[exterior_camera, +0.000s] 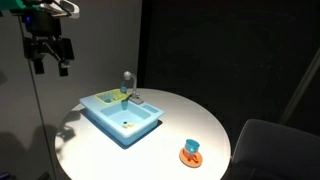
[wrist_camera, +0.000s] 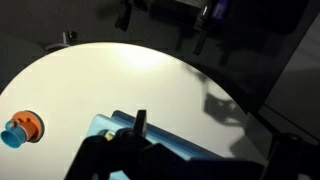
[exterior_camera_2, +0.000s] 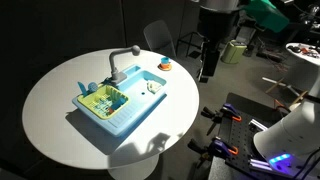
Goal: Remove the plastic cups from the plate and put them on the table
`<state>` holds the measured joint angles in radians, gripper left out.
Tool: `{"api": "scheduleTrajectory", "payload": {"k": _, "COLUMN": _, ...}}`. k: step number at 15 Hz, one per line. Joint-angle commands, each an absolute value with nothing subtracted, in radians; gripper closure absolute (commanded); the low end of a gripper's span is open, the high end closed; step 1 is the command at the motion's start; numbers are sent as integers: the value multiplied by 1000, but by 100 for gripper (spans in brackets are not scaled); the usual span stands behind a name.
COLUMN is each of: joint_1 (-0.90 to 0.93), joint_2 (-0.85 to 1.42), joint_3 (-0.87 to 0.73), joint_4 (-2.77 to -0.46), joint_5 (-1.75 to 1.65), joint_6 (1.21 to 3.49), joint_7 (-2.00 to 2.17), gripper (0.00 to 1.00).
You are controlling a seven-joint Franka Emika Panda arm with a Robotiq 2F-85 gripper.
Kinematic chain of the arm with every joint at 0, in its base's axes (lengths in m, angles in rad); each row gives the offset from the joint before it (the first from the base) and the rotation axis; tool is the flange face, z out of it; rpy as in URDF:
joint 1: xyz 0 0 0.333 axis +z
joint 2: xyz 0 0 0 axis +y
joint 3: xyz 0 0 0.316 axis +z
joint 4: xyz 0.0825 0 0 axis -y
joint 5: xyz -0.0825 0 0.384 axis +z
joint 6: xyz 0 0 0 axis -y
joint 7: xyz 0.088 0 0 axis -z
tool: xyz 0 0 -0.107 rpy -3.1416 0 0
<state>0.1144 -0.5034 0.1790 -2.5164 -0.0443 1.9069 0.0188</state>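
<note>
One blue plastic cup (exterior_camera: 192, 147) stands upright on an orange cup on the orange plate (exterior_camera: 190, 157) near the table (exterior_camera: 200, 115) edge. The gripper (exterior_camera: 51, 66) hangs high, well apart, jaws spread and empty; wrist view shows the cup far left.

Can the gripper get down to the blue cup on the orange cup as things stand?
Probably yes. The gripper hangs high, apparently open. The blue cup stands on an orange cup on the orange plate near the table edge, apart from the toy sink, with nothing above it.
</note>
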Motion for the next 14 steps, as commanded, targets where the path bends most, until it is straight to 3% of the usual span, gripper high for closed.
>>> {"api": "scheduleTrajectory", "payload": {"k": 1, "joint_1": 128, "joint_2": -502, "joint_3": 167, "joint_4": -2515, "joint_5": -50, "joint_6": 1905, "joint_7": 24, "gripper": 0}}
{"api": "scheduleTrajectory", "payload": {"k": 14, "joint_1": 115, "joint_2": -481, "joint_3": 152, "joint_4": -2491, "joint_5": -60, "joint_6": 1911, "joint_7": 15, "gripper": 0}}
